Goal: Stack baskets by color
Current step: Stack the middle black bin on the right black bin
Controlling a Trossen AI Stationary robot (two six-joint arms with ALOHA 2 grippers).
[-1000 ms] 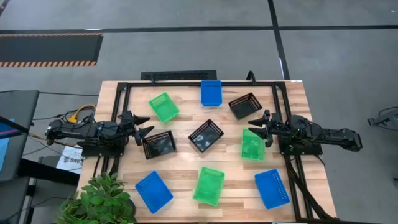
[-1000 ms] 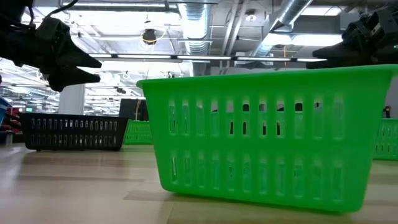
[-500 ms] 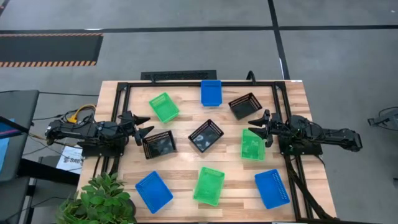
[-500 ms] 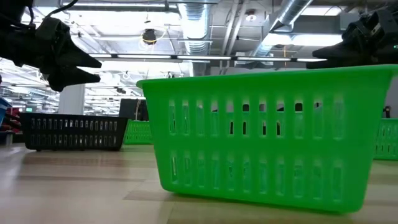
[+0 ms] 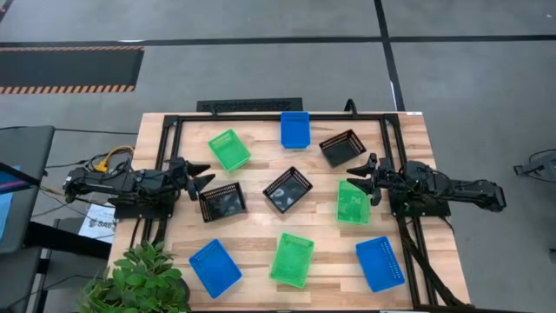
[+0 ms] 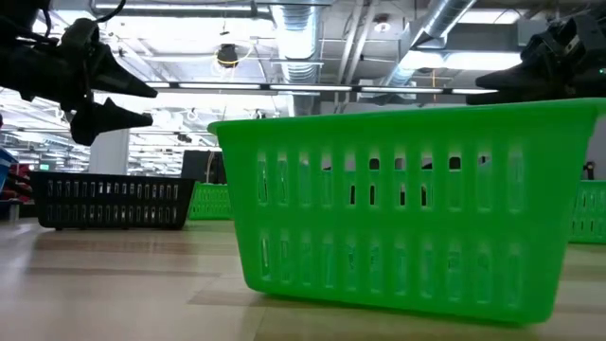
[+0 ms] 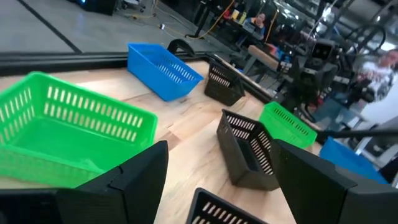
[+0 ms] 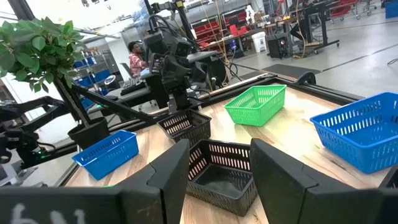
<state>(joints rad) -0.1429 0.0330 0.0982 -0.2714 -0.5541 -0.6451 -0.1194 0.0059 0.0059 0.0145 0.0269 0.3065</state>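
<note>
Several small mesh baskets lie apart on the wooden table [image 5: 252, 230], each resting on its base. Three are green [image 5: 229, 149] [image 5: 352, 202] [image 5: 292, 259], three blue [image 5: 294, 129] [image 5: 215, 267] [image 5: 380, 263] and three black [image 5: 342, 148] [image 5: 287, 189] [image 5: 222, 202]. My left gripper [image 5: 201, 176] hovers open at the table's left edge, just left of the nearest black basket. It points toward the table's middle. My right gripper [image 5: 363, 178] hovers open at the right edge, beside the green basket. In the right wrist view the middle black basket [image 8: 221, 174] shows between its fingers, farther off.
A leafy potted plant [image 5: 139, 278] stands at the near left corner. Black frame rails [image 5: 261, 116] run along the table's far, left and right sides. Cables and a printed sheet [image 5: 95, 222] lie off the left edge. Bare wood shows between the baskets.
My left gripper has rolled about the line it points along, so its two fingers now stand more one above the other in the low view. It has stayed in place and open. The baskets and my right gripper have kept still.
</note>
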